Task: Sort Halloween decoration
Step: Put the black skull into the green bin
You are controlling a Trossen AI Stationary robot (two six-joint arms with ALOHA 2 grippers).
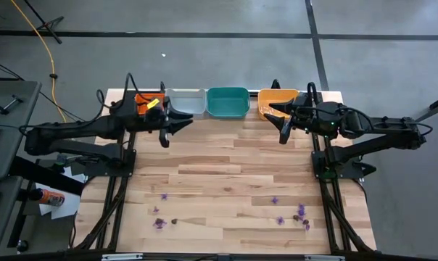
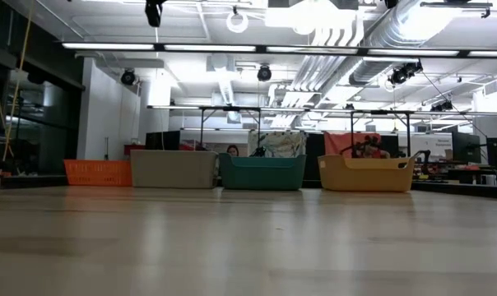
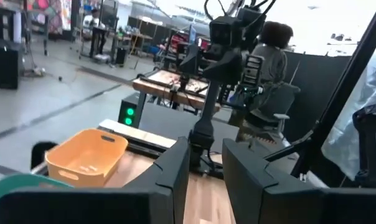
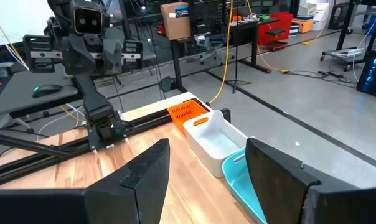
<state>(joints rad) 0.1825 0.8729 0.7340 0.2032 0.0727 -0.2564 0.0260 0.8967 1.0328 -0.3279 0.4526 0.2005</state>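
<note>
Wooden table (image 1: 226, 174), purple trinkets (image 1: 281, 220) well apart from both claws

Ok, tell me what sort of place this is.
Likely a robotics lab or workshop in an open industrial hall. Bare ducts and strip lights run overhead, other work tables stand behind the trays, and the floor is concrete, with a yellow cable trailing across it.

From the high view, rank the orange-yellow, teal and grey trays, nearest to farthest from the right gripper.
1. Orange-yellow tray: right end of the row, just beside the right gripper.
2. Teal tray: middle of the row, farther toward the left arm.
3. Grey tray: farthest, on the left arm's side.
</note>
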